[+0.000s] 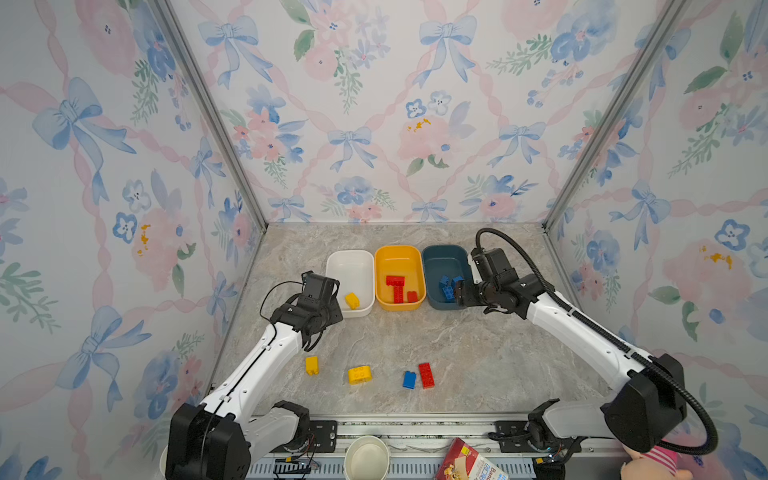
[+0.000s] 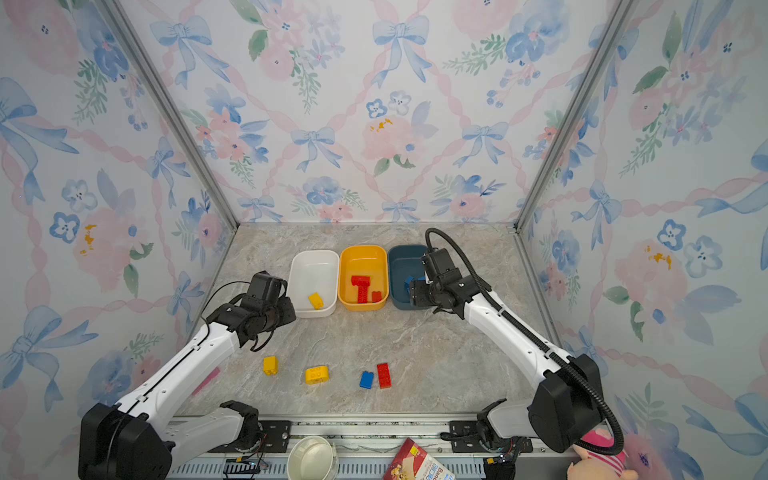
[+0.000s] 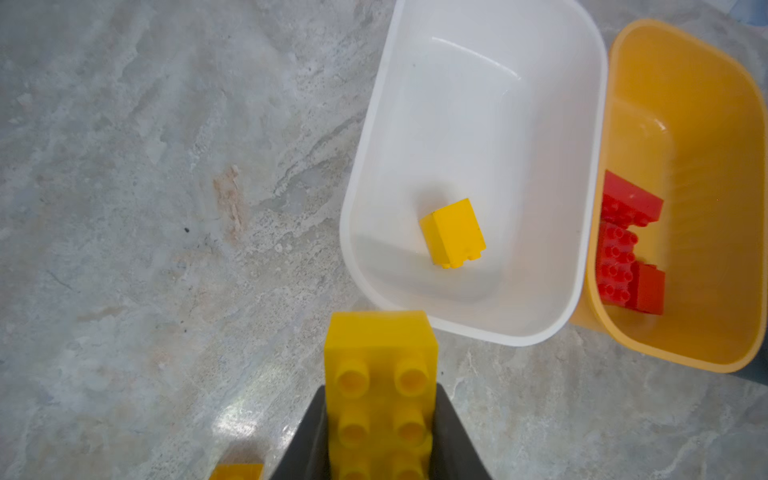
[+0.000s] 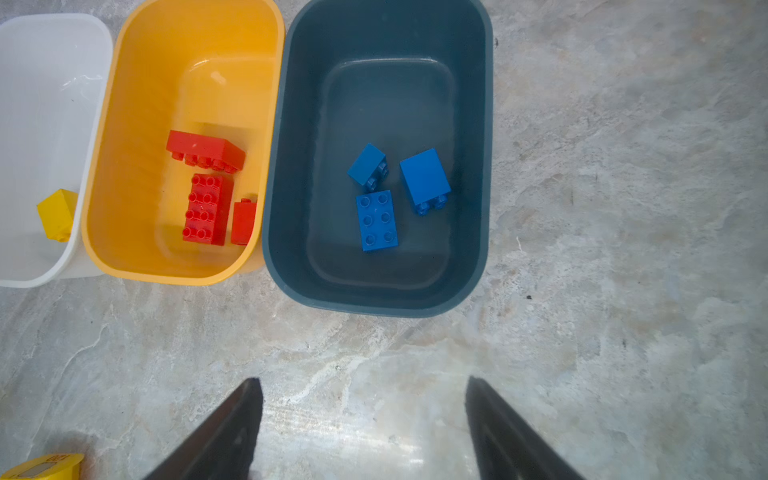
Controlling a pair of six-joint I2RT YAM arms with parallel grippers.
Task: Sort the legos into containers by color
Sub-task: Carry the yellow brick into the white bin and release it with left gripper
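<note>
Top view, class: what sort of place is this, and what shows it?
Probably a robot test booth, not a home: a left arm and right arm mounted on a metal rail, with wallpapered panels boxing in the table.

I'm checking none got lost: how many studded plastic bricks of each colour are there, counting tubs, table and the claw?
Yellow studded plastic bricks: 4, one in the left claw
Red studded plastic bricks: 4
Blue studded plastic bricks: 4
Total: 12
</note>
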